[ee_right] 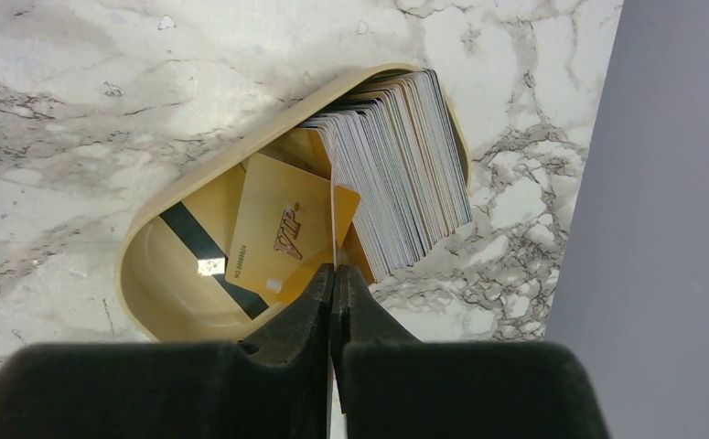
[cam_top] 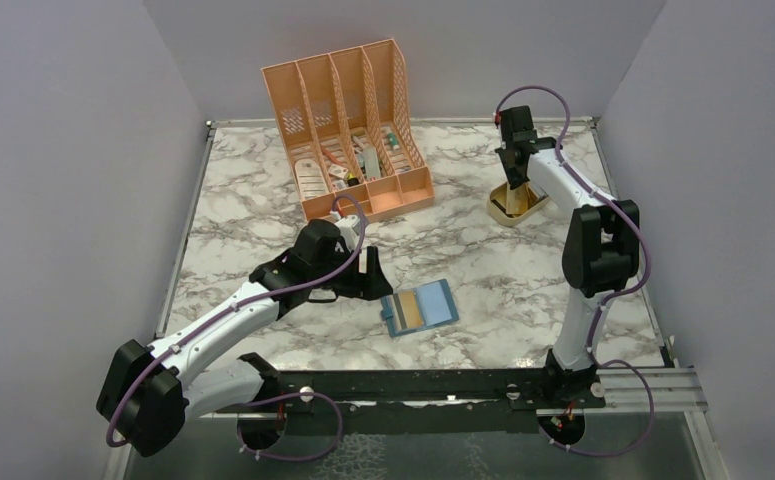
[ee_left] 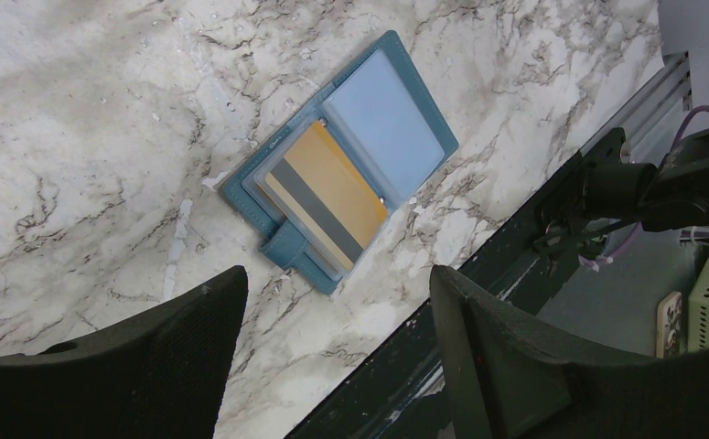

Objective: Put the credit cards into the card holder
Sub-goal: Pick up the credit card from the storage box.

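Soft, even light from above keeps the marble table (cam_top: 483,280) bright, with only faint shadows under the arms (cam_top: 233,310). In both wrist views the black fingers (ee_left: 533,366) up close look dark and slightly blurred; the tabletop beyond stays sharp.

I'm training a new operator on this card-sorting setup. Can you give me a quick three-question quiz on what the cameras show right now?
1. True or false: the card holder lies open with a striped gold card in it.
2. The right hand is over: A) the oval tray; B) the peach organizer; C) the card holder.
3. Fill in: the left hand is ____, holding nothing.
Key: 1 true; 2 A; 3 open.
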Controlling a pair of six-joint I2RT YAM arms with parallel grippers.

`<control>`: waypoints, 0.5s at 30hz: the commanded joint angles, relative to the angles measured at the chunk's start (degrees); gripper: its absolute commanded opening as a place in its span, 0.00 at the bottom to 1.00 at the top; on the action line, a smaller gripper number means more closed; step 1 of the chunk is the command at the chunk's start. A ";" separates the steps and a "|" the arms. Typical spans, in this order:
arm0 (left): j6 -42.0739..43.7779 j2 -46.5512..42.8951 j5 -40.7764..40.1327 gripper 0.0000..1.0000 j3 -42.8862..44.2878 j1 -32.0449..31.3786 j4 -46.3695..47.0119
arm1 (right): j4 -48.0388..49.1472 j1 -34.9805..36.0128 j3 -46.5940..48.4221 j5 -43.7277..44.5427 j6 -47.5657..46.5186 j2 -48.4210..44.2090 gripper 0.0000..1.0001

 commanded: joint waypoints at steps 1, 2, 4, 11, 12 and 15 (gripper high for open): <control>-0.44 -0.08 0.89 0.75 -0.47 0.31 0.52 | -0.31 -0.33 0.93 -2.25 1.17 -1.09 0.01; -0.47 0.00 0.86 0.75 -0.47 0.29 0.61 | -0.82 -0.35 1.03 -2.17 1.69 -1.01 0.01; -0.75 0.26 1.13 0.75 -0.56 0.25 0.99 | -2.24 -0.35 1.56 -2.84 3.37 -1.14 0.01; -3.29 1.04 3.87 0.75 -0.97 0.25 4.44 | -5.86 0.03 -0.60 -4.03 10.03 -6.91 0.01; -3.83 1.06 4.39 0.75 -1.04 0.25 5.27 | -6.18 0.24 -1.37 -4.30 11.15 -8.36 0.01; -6.11 0.87 6.13 0.75 -1.57 0.21 8.58 | -6.53 0.83 -4.18 -6.66 14.26 -13.20 0.01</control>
